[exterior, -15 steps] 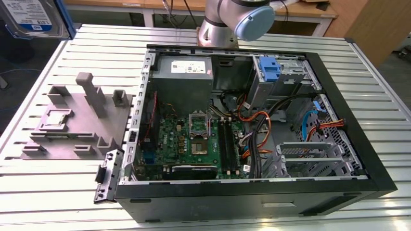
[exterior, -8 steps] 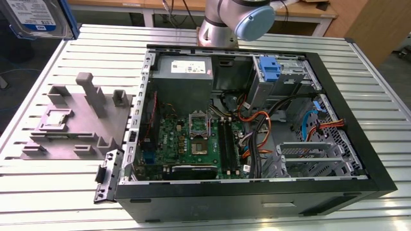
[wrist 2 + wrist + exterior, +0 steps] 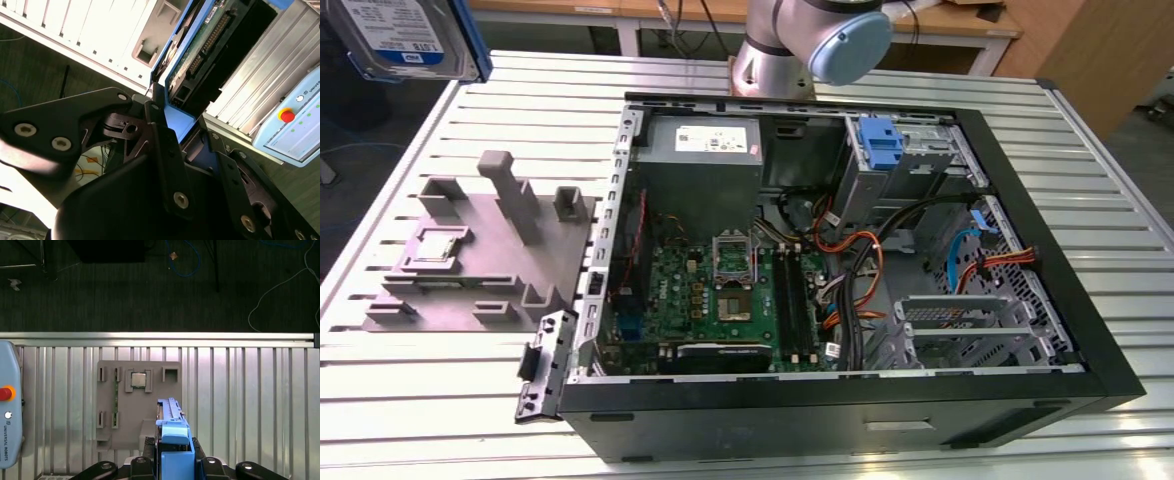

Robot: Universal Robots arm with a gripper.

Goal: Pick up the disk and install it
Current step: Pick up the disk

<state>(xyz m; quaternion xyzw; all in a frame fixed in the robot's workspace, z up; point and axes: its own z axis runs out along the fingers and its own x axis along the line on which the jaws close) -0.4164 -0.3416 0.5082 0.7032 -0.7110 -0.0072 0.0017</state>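
while the end effector pinches the disk, with black fingers pressed against its blue-railed sides, the drive hangs in the air above the slatted metal table. in the first wrist view it hovers over one corner of the grey fixture. the fixture lies flat on the table with a small square chip seated in it. a teach pendant rests on the table well apart from it. in the exterior view the disk shows its white-and-blue label in the far corner on the exterior view's left. there it is raised clear of the fixture and apart from the open computer case. inside the case a blue bracket stands at the far end, the motherboard lies flat, and orange cables run beside a grey drive cage.
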